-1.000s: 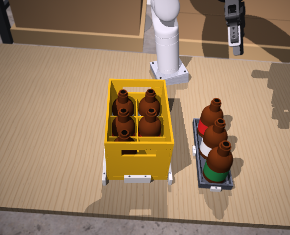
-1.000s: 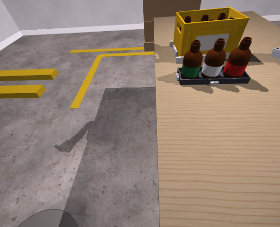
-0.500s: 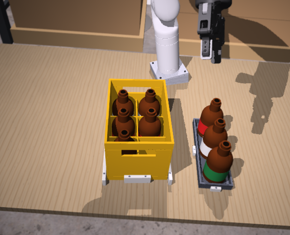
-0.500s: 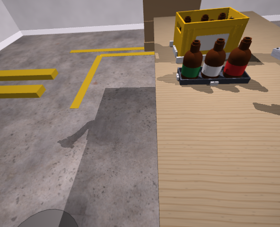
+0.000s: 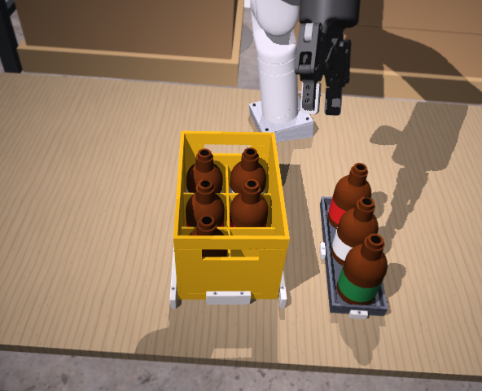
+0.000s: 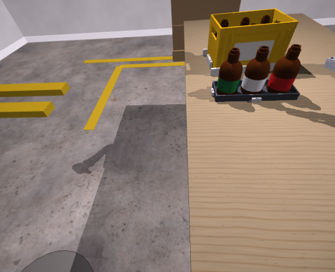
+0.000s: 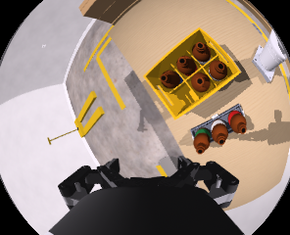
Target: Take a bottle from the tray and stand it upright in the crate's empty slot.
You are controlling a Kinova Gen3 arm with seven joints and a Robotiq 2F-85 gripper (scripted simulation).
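Observation:
A yellow crate [image 5: 225, 218] stands mid-table and holds several brown bottles; its front right slot [image 5: 254, 233] is empty. The crate also shows in the exterior view [image 6: 250, 33] and in the wrist view [image 7: 192, 73]. A dark tray [image 5: 352, 257] to its right holds three upright brown bottles: red label [image 5: 347, 194] at the back, white label [image 5: 352, 229] in the middle, green label [image 5: 362, 271] in front. They also show in the exterior view [image 6: 257, 71] and the wrist view [image 7: 218, 131]. My gripper [image 5: 322, 101] is open and empty, high above the table behind the tray.
The arm's white base [image 5: 281, 120] stands behind the crate. White brackets [image 5: 227, 296] sit against the crate's front and sides. Cardboard boxes [image 5: 127, 33] stand behind the table. The table's front edge lies close in front of the crate and tray.

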